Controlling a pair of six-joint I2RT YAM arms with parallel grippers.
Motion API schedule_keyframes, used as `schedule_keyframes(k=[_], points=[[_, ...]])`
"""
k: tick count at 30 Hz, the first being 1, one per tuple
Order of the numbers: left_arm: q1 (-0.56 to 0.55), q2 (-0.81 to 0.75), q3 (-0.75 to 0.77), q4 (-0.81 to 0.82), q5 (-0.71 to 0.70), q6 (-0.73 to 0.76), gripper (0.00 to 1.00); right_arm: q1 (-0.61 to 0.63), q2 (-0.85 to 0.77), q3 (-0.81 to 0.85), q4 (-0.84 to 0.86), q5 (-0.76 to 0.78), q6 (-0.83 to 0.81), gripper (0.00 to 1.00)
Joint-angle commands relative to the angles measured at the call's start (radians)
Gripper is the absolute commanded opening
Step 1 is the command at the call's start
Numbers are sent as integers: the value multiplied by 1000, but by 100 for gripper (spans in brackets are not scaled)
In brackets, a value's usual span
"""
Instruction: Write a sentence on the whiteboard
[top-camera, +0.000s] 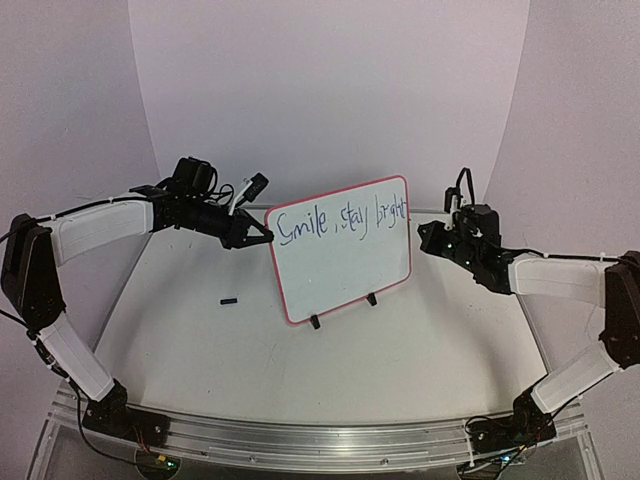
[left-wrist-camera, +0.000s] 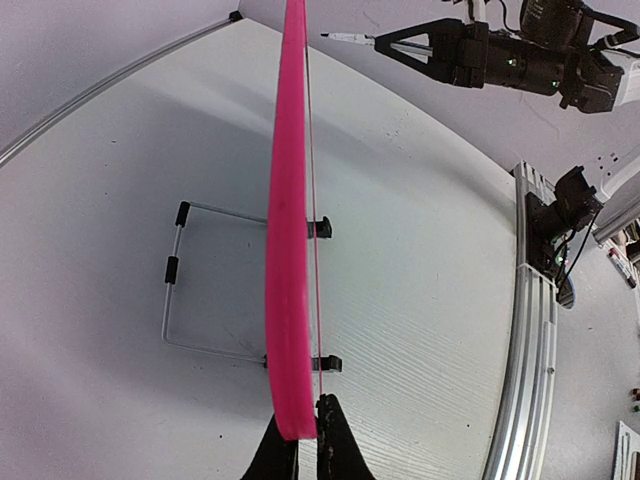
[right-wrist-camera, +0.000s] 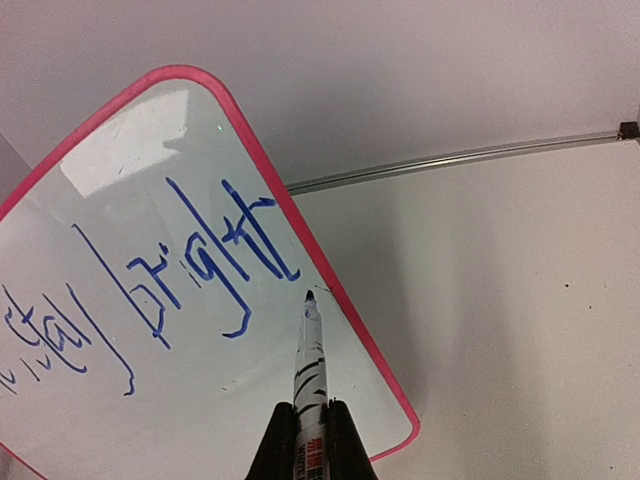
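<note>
The whiteboard (top-camera: 340, 270) stands central on the desk (top-camera: 200, 330) with the blue sentence (top-camera: 340, 220) along its top, left pincer (top-camera: 262, 238) clamped tight on its left edge, right pincer (right-wrist-camera: 310, 425) closed round a marker (right-wrist-camera: 310, 360), tip by the last letter.

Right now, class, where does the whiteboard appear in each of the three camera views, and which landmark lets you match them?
Top external: the whiteboard stands centre, face towards the camera, between the arms.
Left wrist: edge-on, a pink vertical strip down the middle, its near end in the left tool.
Right wrist: fills the left half, the marker tip by its right edge.
Shared landmark: the pink frame.
</note>
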Motion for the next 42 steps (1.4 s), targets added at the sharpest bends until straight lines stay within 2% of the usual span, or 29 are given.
schedule_keyframes(k=[1,15,42], points=[[-29,48,-13,-131,-33,46,0,-4,7,5,12,12,11,0],[-30,48,-11,-131,-34,48,0,-4,52,51,14,-24,5,0],[-30,49,-12,-134,-36,48,0,-4,91,83,15,4,-8,0]])
